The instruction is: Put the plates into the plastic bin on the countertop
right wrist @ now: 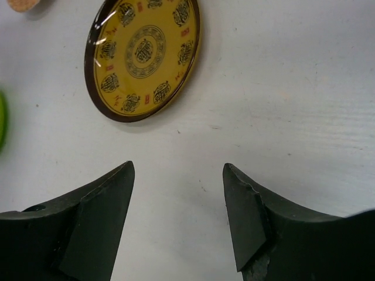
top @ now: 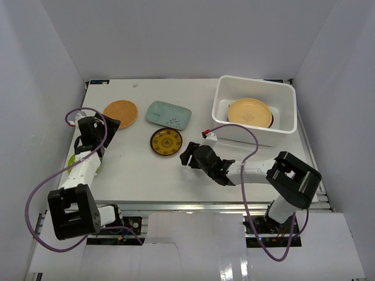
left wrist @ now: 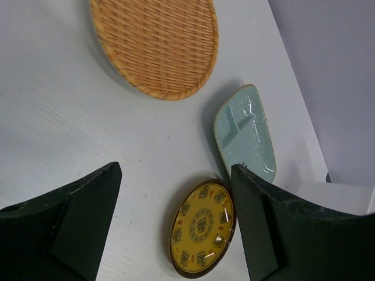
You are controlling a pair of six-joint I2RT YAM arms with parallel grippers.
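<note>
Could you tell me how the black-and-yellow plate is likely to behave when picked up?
The black-and-yellow plate looks glossy, showing glare, so probably slippery. It seems rigid and shallow, lying flat on the countertop, so its low rim may be hard to get under.

Three plates lie in full view on the bench [top: 140, 175]: one orange woven round [top: 120, 113]; one pale teal rectangle [top: 169, 114]; one black-and-yellow patterned round [top: 166, 141]; one lime green sliver [right wrist: 2, 120] at a frame edge; one plastic bin [top: 291, 108] holding one peach plate [top: 248, 112] over one dark rim [top: 271, 121].
</note>
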